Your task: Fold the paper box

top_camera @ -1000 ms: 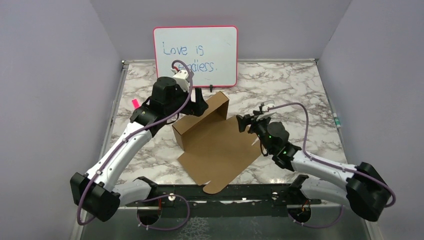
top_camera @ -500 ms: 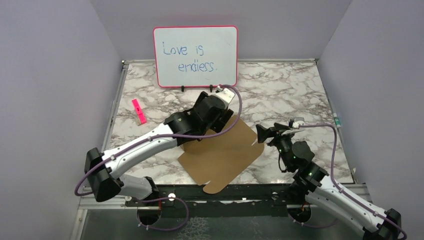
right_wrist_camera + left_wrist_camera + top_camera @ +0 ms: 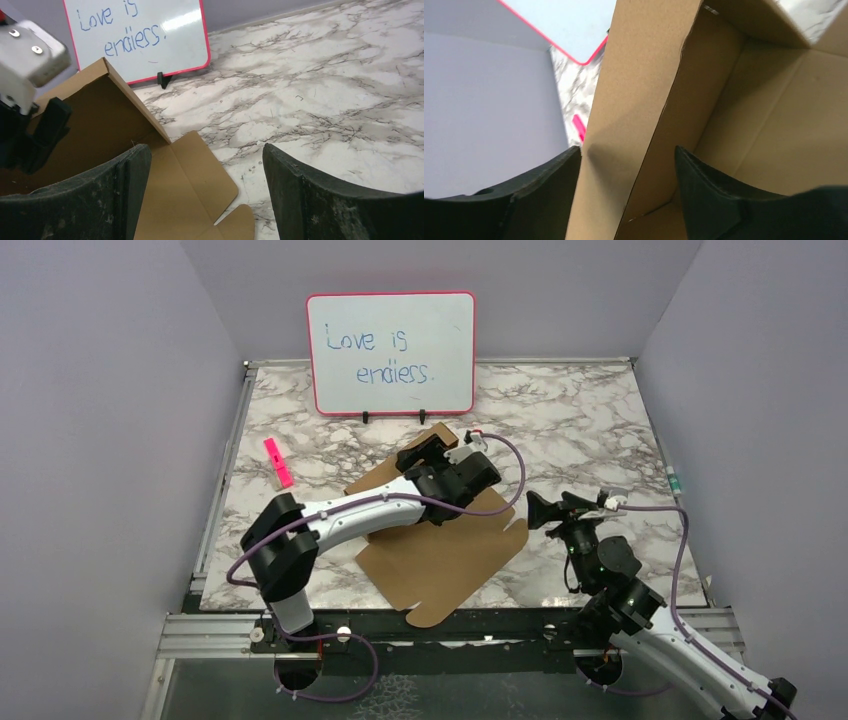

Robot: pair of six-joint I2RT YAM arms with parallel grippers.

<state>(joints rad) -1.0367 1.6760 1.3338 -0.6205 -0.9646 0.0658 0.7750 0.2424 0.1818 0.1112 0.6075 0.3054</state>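
Paper box (image 3: 440, 560) lies mid-bench (image 3: 580, 420) w/ its far wall raised; L hand (image 3: 626, 155) has fingers apart, straddling that wall w/o visibly pinching it, & R hand (image 3: 206, 150), fingers spread wide & empty, hovers just right of box.

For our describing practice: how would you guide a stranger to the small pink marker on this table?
Start at the whiteboard standing at the back of the marble table. In front and left of it, near the table's left edge, the pink marker lies flat, apart from the brown cardboard box. It is the only small bright pink stick there.
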